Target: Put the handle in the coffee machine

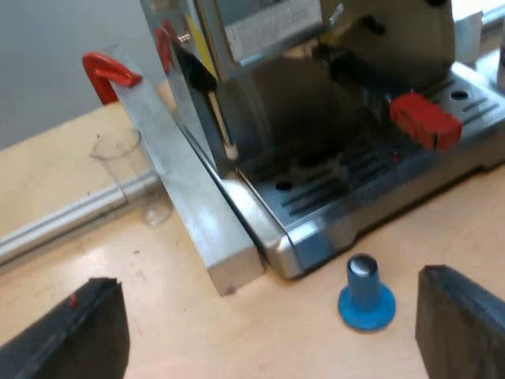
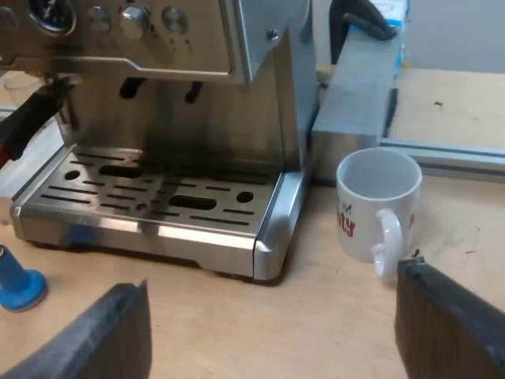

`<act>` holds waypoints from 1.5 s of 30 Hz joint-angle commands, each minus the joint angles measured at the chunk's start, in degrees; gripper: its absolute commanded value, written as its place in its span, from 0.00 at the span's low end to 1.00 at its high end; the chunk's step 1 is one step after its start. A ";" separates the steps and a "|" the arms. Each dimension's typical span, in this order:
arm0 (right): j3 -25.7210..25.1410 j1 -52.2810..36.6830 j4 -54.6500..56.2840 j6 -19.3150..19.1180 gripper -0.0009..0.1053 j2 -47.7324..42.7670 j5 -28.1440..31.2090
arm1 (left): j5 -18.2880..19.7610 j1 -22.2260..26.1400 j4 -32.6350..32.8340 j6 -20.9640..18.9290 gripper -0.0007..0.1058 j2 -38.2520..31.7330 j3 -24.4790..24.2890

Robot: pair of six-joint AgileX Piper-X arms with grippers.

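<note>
The espresso machine [image 1: 316, 95] stands on the wooden table, its slotted drip tray [image 2: 150, 197] facing me. The metal holder is locked into the machine's front, its dark handle [image 1: 359, 79] sticking out over the tray and ending in red [image 1: 424, 120]; the same handle [image 2: 24, 126] shows at the edge of the tray in the right wrist view. My left gripper [image 1: 272, 335] is open above the table before the machine, near a blue tamper [image 1: 366, 292]. My right gripper [image 2: 272, 339] hangs open before the tray, nothing between its fingers.
A white mug [image 2: 377, 207] with red lettering stands beside the machine's corner. A clear measuring glass [image 1: 130, 175] sits by a grey metal block [image 1: 185, 181] with a red clamp [image 1: 110, 73]. An aluminium rail [image 2: 450, 154] runs along the table. The blue tamper [image 2: 17, 286] lies near the tray.
</note>
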 commanded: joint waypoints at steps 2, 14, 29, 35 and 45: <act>0.31 0.02 -0.54 -0.29 0.63 -2.60 -0.93 | -0.33 0.13 1.29 -0.05 0.72 -8.00 0.00; 4.86 0.02 -12.93 6.12 0.63 -2.60 -0.93 | -5.48 -1.43 -12.95 -4.85 0.72 -8.00 6.71; 17.10 0.02 -13.98 7.57 0.63 -2.50 1.70 | -5.88 -1.69 -14.49 -4.85 0.72 -7.90 16.02; 19.80 0.02 -14.91 7.67 0.63 -2.37 1.70 | -5.78 -1.69 -14.57 -4.85 0.72 -7.90 17.77; 20.11 0.02 -15.62 7.59 0.63 -2.37 1.70 | -5.44 -1.69 -14.56 -4.85 0.72 -7.90 17.82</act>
